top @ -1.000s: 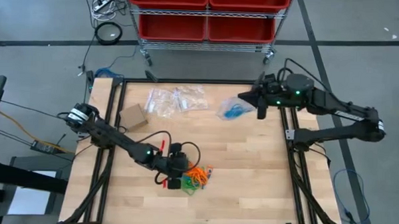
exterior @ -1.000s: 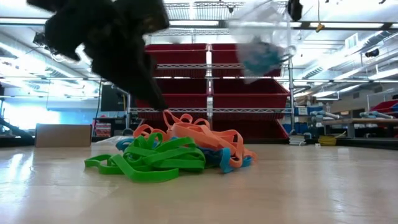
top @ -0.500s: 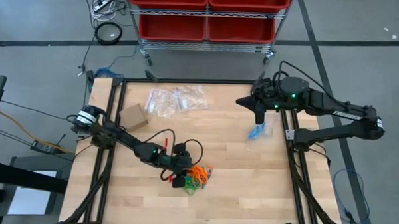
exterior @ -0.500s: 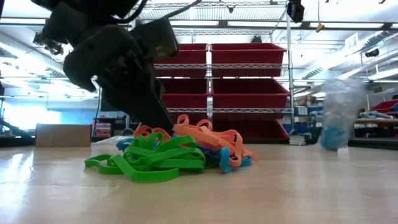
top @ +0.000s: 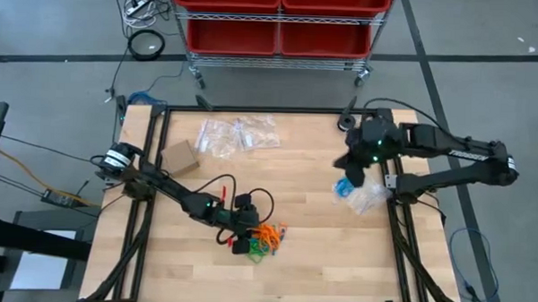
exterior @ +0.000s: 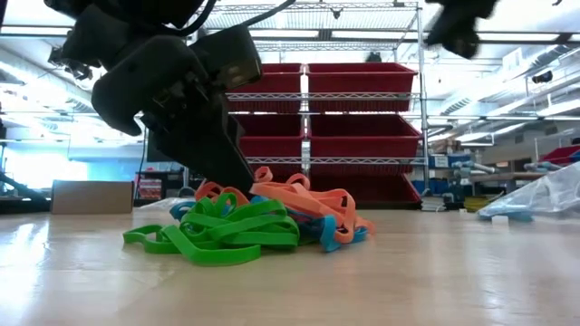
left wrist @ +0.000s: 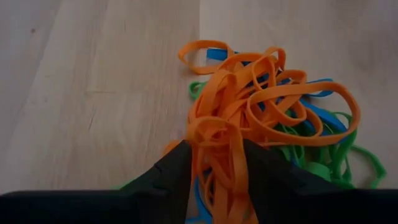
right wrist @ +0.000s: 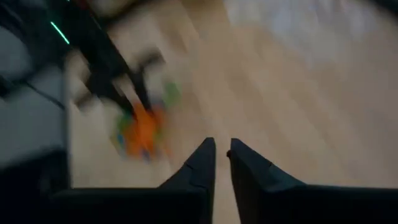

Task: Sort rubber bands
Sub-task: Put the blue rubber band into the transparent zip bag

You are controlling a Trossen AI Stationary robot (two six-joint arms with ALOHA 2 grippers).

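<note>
The left tool (left wrist: 214,168) sits low on the pale wooden tabletop (top: 303,215), its two dark fingers parted around orange strands of the rubber bands (left wrist: 267,124), a tangled clump of thin orange, blue and green elastic loops lying near the tabletop's front centre. The right tool (right wrist: 222,154) hangs above the tabletop's right side with a narrow gap between its fingers, grasping nothing. Just beneath it, by the right edge, lies a clear plastic bag (top: 364,197) holding something blue.
</note>
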